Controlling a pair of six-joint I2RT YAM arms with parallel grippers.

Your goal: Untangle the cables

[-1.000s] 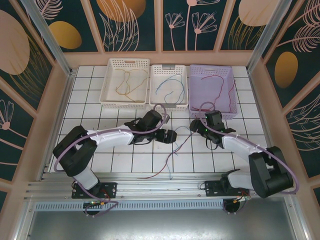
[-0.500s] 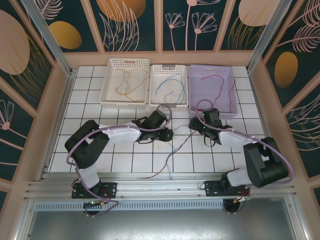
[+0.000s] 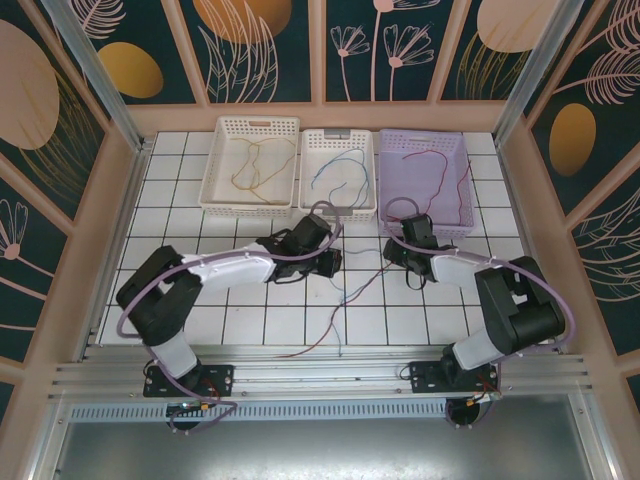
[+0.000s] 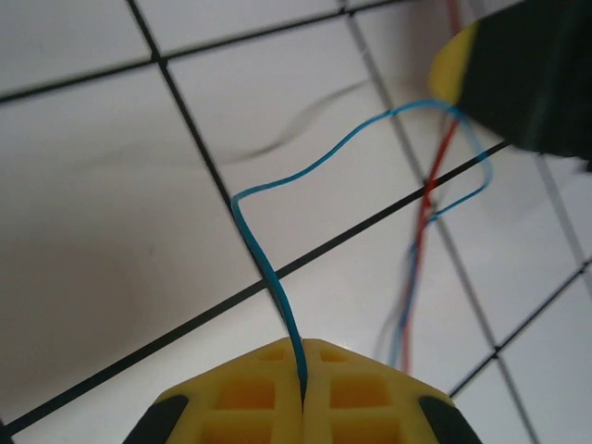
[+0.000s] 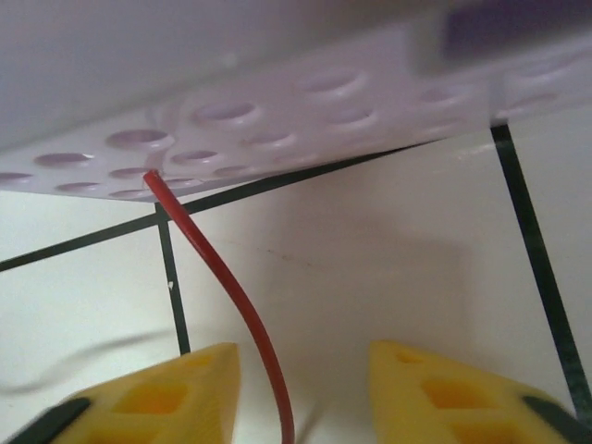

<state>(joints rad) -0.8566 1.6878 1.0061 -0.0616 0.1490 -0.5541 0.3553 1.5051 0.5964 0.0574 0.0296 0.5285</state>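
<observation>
From above, the left gripper [image 3: 333, 262] and right gripper [image 3: 392, 250] flank thin limp cables [image 3: 345, 293] on glossy tile [image 3: 250, 310]; left wrist, waffled yellow pads [image 4: 250, 393] clench a blue strand [image 4: 265, 268] curling ahead; right wrist, pads parted around a smooth red strand [image 5: 243, 305] reaching the perforated lilac basket [image 5: 277, 111].

Robotics lab test cell from where I sit, not a home or a shop; white tiled worktop [image 3: 180, 200] boxed in by aluminium framing [image 3: 320, 378]; printed floral backdrop panels [image 3: 250, 45] for walls; left arm [image 3: 230, 268] and right arm [image 3: 460, 268] bolted at the near edge; plastic baskets [image 3: 258, 122] in a row at the back; my feeds are one overhead camera plus one per wrist
</observation>
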